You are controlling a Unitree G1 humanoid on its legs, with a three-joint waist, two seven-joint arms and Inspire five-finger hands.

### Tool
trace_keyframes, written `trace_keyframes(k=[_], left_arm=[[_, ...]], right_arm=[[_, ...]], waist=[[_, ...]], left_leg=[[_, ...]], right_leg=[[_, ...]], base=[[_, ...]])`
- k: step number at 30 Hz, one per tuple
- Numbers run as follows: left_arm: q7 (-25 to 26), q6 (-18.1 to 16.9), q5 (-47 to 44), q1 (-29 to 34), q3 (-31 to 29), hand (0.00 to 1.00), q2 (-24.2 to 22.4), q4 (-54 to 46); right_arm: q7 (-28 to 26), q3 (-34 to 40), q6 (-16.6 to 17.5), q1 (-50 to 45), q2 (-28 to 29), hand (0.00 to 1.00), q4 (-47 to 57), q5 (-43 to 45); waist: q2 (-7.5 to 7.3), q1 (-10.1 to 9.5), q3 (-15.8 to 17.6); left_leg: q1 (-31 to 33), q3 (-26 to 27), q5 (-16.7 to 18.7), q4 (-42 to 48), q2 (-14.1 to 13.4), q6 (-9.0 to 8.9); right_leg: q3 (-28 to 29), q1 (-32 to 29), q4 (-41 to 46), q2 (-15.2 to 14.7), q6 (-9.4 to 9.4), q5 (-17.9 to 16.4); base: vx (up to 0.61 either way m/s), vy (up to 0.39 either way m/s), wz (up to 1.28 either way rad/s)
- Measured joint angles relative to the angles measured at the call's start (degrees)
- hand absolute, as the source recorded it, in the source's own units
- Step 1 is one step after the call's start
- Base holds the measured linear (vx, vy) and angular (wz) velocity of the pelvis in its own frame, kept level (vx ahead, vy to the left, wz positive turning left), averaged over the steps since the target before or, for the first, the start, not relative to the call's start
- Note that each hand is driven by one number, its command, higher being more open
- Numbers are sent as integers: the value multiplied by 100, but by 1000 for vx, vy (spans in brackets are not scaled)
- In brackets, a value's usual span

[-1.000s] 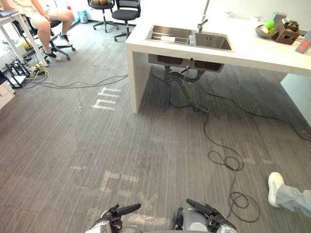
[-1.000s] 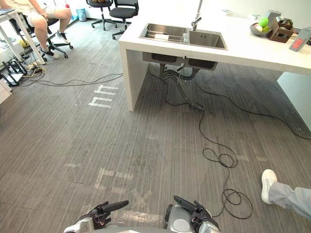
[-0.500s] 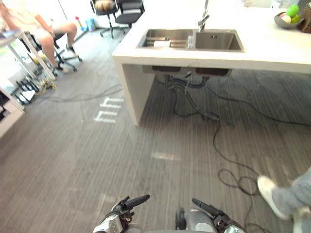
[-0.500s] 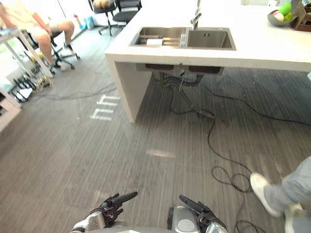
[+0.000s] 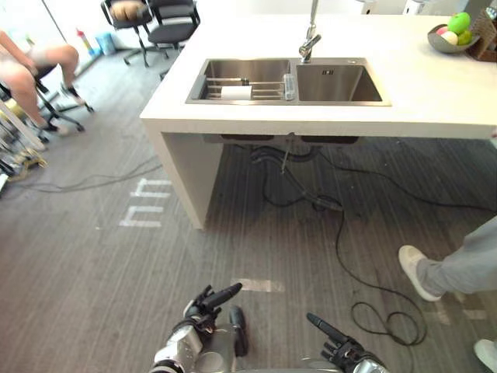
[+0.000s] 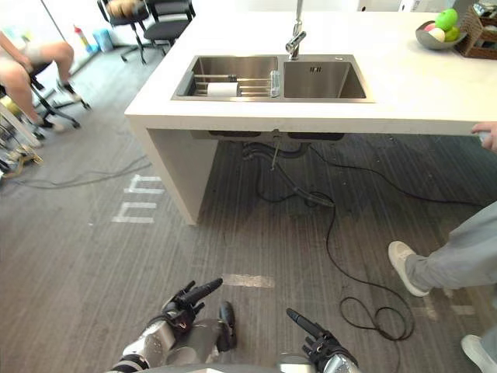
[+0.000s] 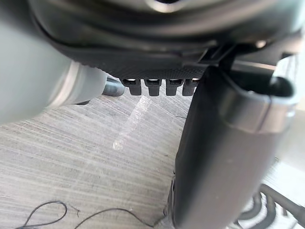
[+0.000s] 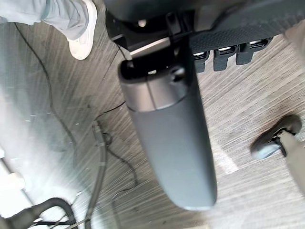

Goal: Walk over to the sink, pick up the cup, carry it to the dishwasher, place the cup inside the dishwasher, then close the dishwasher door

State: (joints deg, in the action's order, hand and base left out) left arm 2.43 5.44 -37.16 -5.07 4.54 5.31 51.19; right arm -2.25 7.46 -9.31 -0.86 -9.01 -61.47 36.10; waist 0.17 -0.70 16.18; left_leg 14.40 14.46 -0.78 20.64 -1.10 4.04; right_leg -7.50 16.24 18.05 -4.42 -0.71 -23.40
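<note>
A steel double sink (image 5: 289, 80) is set in a white counter (image 5: 435, 101) ahead of me, with a tap (image 5: 310, 40) behind it. A white cup (image 5: 237, 92) lies on its side on a rack in the left basin. Both hands hang low, far short of the counter and above the floor. My left hand (image 5: 206, 301) has its fingers straight and holds nothing. My right hand (image 5: 334, 346) is likewise open and empty, and its thumb (image 8: 167, 143) shows straight in the right wrist view.
A standing person's leg and white shoe (image 5: 435, 272) are close on the right, with a hand (image 6: 485, 134) at the counter edge. Cables (image 5: 342, 233) trail under the sink. A seated person (image 5: 27, 70) and office chairs (image 5: 147, 19) are back left. A fruit bowl (image 5: 449, 37) sits on the counter.
The camera has moved closer to the sink, so the counter looms larger. The standing person's leg on the right has stepped forward. Both hands stay low and open.
</note>
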Motion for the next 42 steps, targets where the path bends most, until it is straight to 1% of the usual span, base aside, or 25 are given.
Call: trace_keyframes(k=[3, 5, 6, 7, 9, 11, 13, 14, 16, 17, 18, 19, 21, 22, 27, 29, 30, 31, 32, 33, 35, 37, 40, 41, 42], left_arm=[[101, 154, 12, -1, -89, 100, -25, 49], [132, 137, 20, 157, -88, 100, -39, 57], [180, 138, 19, 181, -88, 100, -18, 69], [220, 147, 19, 219, -88, 100, -18, 75], [268, 172, 6, 366, -70, 100, -16, 73], [259, 176, 5, 364, -66, 100, 29, 113], [240, 157, 4, 332, -66, 100, 73, 337], [219, 155, -37, 297, -68, 100, 153, 516], [208, 129, -119, 290, -80, 100, 219, 631], [204, 123, -118, 341, -110, 100, 335, 635], [200, 85, -115, 359, -304, 100, 259, 649], [218, 60, -108, 371, -343, 100, 161, 643], [254, 76, -109, 364, -418, 100, 163, 642], [279, 63, -119, 360, -418, 100, 144, 642], [495, -146, -458, 358, -423, 100, 16, 654], [546, -504, -711, 396, -434, 100, -82, 673], [695, -768, -816, 374, -483, 100, -129, 654], [1003, -1035, -848, 409, -561, 100, -181, 418], [1139, -1152, -849, 426, -646, 100, -201, 257], [1388, -1407, -861, 441, -881, 100, -211, -164], [1734, -1832, -590, 533, -1097, 100, -200, -932], [2050, -2138, -192, 700, -1295, 100, -159, -2160], [2188, -2245, 250, 803, -1630, 100, 82, -4387], [2011, -2224, 316, 913, -1706, 100, 199, -5249], [1794, -2188, 365, 955, -1735, 100, 365, -5935]], right_arm=[[-10, 5, -108, 24, 17, 100, -139, -26], [-4, 7, 25, 85, -16, 100, -104, -78], [-5, 8, 106, 157, -17, 100, -67, -214], [0, 12, 159, 204, -21, 100, -61, -260], [24, 120, 230, 244, -71, 100, -48, -318], [34, 151, 281, 247, -113, 100, 14, -273], [34, 258, 307, 249, -165, 100, 2, -161], [20, 368, 340, 233, -100, 100, 3, -139], [-17, 467, 344, 213, -49, 100, -49, -143], [-75, 463, 306, 108, 66, 100, -169, -141], [-153, 466, 283, 93, 68, 100, -339, -139], [-133, 486, 364, 71, 90, 100, -359, -144], [-183, 481, 372, 49, 76, 100, -325, -125], [-214, 441, 356, 2, 79, 100, -325, -136], [-235, 336, 97, -94, 75, 100, -230, -301], [-245, 313, 73, -117, 34, 100, -176, -342], [-257, 309, 74, -144, 22, 100, -103, -392], [-252, 317, 36, -159, -16, 100, -102, -405], [-252, 343, 14, -182, -17, 100, -107, -400], [-236, 480, -24, -248, -10, 100, -122, -370], [-241, 582, -169, -355, -37, 100, -126, -416], [-287, 622, -218, -424, -128, 100, -121, -602], [-406, 953, -241, -682, -184, 100, -32, -637], [-440, 1129, -300, -839, -254, 100, 65, -589], [-438, 1318, -326, -902, -292, 100, 96, -585]], waist=[[-39, -23, -66], [-107, -57, -177], [-129, -65, -186], [-125, -59, -187], [-102, -26, -194], [-43, 15, -174], [10, 12, -144], [7, 38, -143], [-32, 38, -137], [-226, 21, -167], [-105, -49, -159], [54, -32, -96], [110, 15, -97], [135, 20, -99], [151, 20, -251], [186, 27, -288], [161, 20, -298], [176, 36, -292], [193, 43, -282], [188, 49, -249], [170, 3, -184], [229, -50, -98], [389, -292, -43], [592, -369, -97], [641, -381, -138]], left_leg=[[-119, 174, 410, 90, 245, 121], [-462, 425, 508, -321, 437, 213], [-714, 499, 576, -470, 475, 198], [-858, 522, 616, -530, 474, 170], [-1494, 471, 739, -823, 427, 78], [-1750, 282, 840, -947, 290, 22], [-1887, 104, 960, -794, 23, -143], [-1907, -90, 1101, -602, -127, -291], [-2009, -427, 1387, -283, -290, -538], [-2095, -701, 1602, -108, -244, -724], [-2110, -844, 1791, 47, -416, -883], [-2078, -931, 1877, 78, -639, -979], [-2081, -997, 1866, -32, -763, -1078], [-2097, -1020, 1839, -155, -881, -1166], [-2182, -1080, 1591, -831, -1074, -1121], [-2152, -1005, 1566, -820, -1084, -1088], [-1913, -904, 1350, -370, -1062, -1113], [-1532, -888, 1187, 341, -1041, -965], [-1367, -889, 1060, 639, -1045, -990], [-1001, -899, 593, 1301, -1036, -1168], [-925, -634, 990, 1089, -979, -1198], [-695, -401, 1010, 495, -811, -1170], [-427, 46, 48, -608, -685, -1103], [-443, 10, -1202, -736, -669, -968], [-527, 6, -980, -642, -624, -706]], right_leg=[[208, -511, 1236, -367, -178, 101], [368, -1371, 2894, -789, -1220, 689], [352, -1838, 3824, -973, -1248, 925], [258, -2017, 4204, -1056, -1110, 910], [-459, -2420, 4422, -1319, -549, 620], [-835, -2749, 3413, -1338, -408, 493], [-841, -2915, 1703, -1170, -523, 766], [-688, -2936, 781, -1072, -497, 1181], [-407, -2903, 422, -999, -482, 2038], [-231, -2779, 599, -987, -460, 2940], [-234, -2704, 852, -877, -436, 2387], [-352, -2707, 955, -704, -409, 2206], [-448, -2700, 973, -588, -308, 1880], [-516, -2694, 862, -458, -220, 1776], [-619, -2774, 513, -106, -78, 1772], [-609, -2888, 708, -129, -44, 1588], [-647, -2919, 752, -233, -34, 1480], [-721, -2798, 625, -305, -35, 1480], [-780, -2699, 532, -334, -27, 1488], [-970, -2357, 297, -495, 28, 1536], [-1195, -1821, -30, -677, 28, 1542], [-1372, -1525, -196, -815, -25, 1502], [-1472, -1278, -108, -915, -259, 1322], [-1420, -1203, 116, -879, -398, 1132], [-1399, -1143, 302, -959, -499, 968]], base=[[411, 193, -13], [302, 128, -51], [308, 97, -50], [364, 90, -44], [297, 28, -15], [272, -84, 31], [306, -173, 56], [333, -248, 81], [377, -321, 93], [406, -433, 80], [438, -518, 71], [356, -470, 32], [206, -323, 11], [119, -224, 1], [125, -142, -9], [115, -48, 3], [135, -65, 28], [137, -80, 40], [159, -79, 70], [130, -26, 72], [151, -49, 78], [124, -25, 50], [161, 85, 12], [242, 208, -5], [294, 265, 0]])
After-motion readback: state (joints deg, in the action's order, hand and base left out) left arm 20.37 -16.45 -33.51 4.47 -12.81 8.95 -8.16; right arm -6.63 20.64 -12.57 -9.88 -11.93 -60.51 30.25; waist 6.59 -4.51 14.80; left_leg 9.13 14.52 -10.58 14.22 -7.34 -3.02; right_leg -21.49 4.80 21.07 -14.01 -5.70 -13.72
